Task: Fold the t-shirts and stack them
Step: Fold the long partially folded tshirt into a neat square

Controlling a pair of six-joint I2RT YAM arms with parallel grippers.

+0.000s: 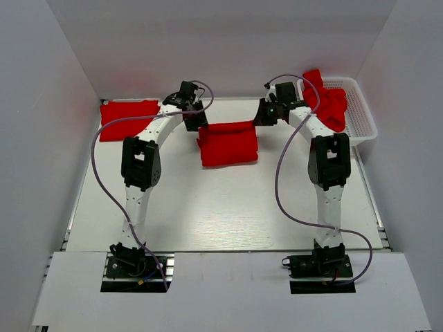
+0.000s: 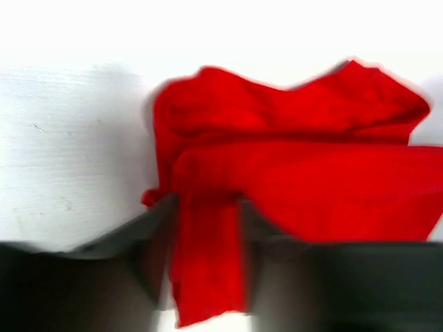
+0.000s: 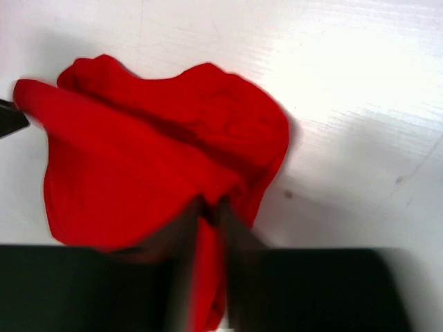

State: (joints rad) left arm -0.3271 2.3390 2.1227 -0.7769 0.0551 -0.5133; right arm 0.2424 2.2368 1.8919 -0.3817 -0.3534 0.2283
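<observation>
A half-folded red t-shirt (image 1: 228,143) lies at the middle back of the table. My left gripper (image 1: 196,124) is half open around its left top corner; the cloth (image 2: 208,263) runs between the fingers. My right gripper (image 1: 261,115) is shut on its right top corner, with cloth (image 3: 208,270) pinched between the fingers. A folded red t-shirt (image 1: 127,119) lies at the back left. More crumpled red t-shirts (image 1: 329,104) sit in the basket at the back right.
The white lattice basket (image 1: 361,114) stands at the back right corner. White walls close in the table on the left, back and right. Purple cables loop from both arms.
</observation>
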